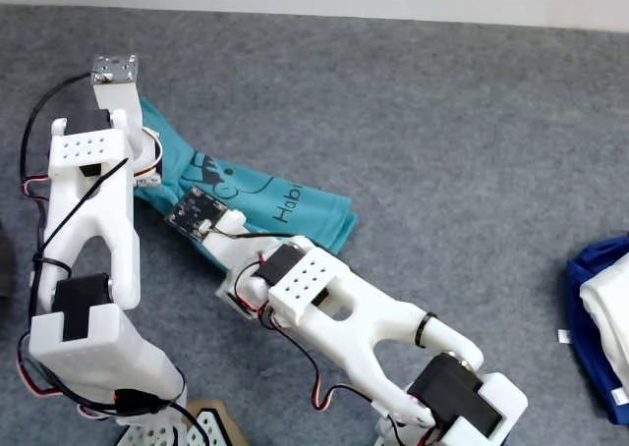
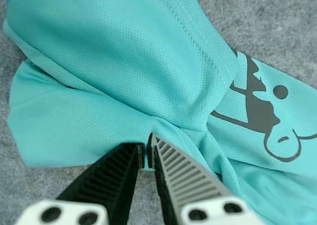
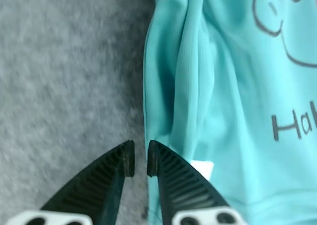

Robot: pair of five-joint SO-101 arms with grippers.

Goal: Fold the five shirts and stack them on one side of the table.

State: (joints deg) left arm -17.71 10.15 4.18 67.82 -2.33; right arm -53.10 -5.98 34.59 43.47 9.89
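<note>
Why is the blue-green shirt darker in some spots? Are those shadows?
Yes. Left wrist view: the teal shirt has soft shadow under its folded flap, near the left end effector; right wrist view: dark lines lie in its creases; high view: even light, no glare.

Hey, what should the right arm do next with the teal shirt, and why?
Probably nudge the right hand sideways onto the edge of the teal mesh shirt with dark print. Its fingers stand slightly apart over bare grey felt table cover, and the shirt's edge lies at one finger, not between them, so closing now would likely miss.
</note>
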